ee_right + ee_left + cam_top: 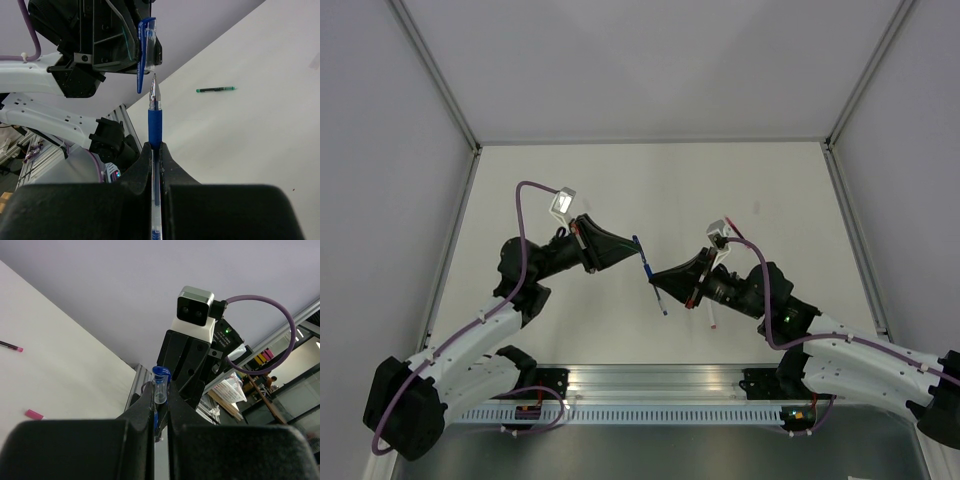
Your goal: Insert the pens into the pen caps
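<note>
Label (225, 342) on opposite arm: print too small to read. Left hand (160, 401) clenched on one blue cap (160, 384), frame centre. Right hand (156, 149) clenched on one blue pen (155, 117), tip just beside cap's mouth. One green pen (216, 90) on counter (260, 145), upper right. One pink-and-white pen (34, 414), lower left.

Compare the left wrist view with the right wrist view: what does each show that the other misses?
Only the left wrist view: a pink-and-white pen lying loose, and a dark pen with a pink end at the frame's left edge. Only the right wrist view: the green pen lying flat, and the blue pen clamped in the right tool, tip close to the cap. Both: the blue cap, gripped by the left tool.
</note>
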